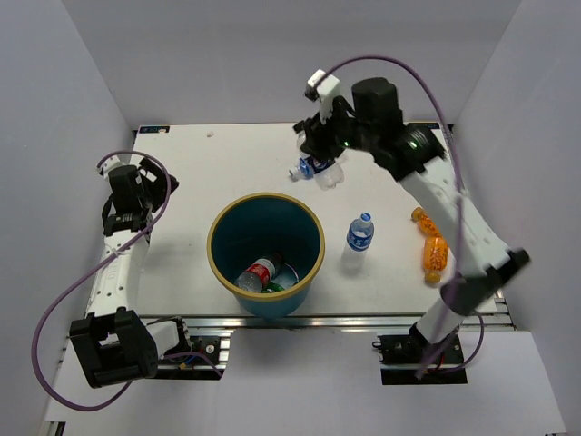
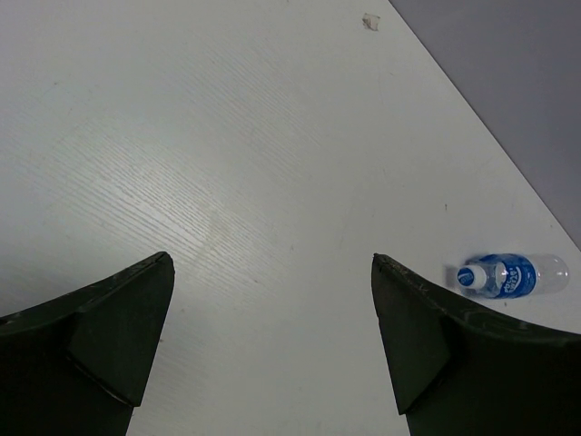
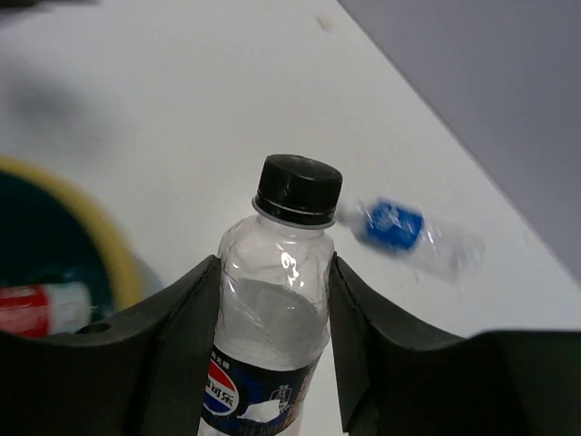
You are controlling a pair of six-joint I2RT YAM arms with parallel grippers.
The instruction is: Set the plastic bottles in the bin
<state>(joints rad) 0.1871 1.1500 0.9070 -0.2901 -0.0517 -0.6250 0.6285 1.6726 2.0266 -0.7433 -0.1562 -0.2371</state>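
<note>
My right gripper (image 1: 325,156) (image 3: 274,269) is shut on a clear bottle with a black cap and dark label (image 3: 272,300) (image 1: 332,173), held above the table beyond the bin. A blue-labelled bottle (image 1: 305,167) (image 3: 399,227) (image 2: 508,274) lies on the table just beside it. The teal bin with a tan rim (image 1: 218,227) (image 3: 104,232) holds a red-labelled bottle (image 1: 259,272) (image 3: 36,309) and a green one (image 1: 278,287). A blue-labelled bottle (image 1: 359,238) stands right of the bin. Two orange bottles (image 1: 423,218) (image 1: 435,259) lie at the right. My left gripper (image 1: 145,186) (image 2: 272,263) is open and empty at the left.
A small white scrap (image 2: 370,20) (image 1: 211,133) lies near the table's far edge. Grey walls close in the back and both sides. The right arm (image 1: 445,200) stretches over the orange bottles.
</note>
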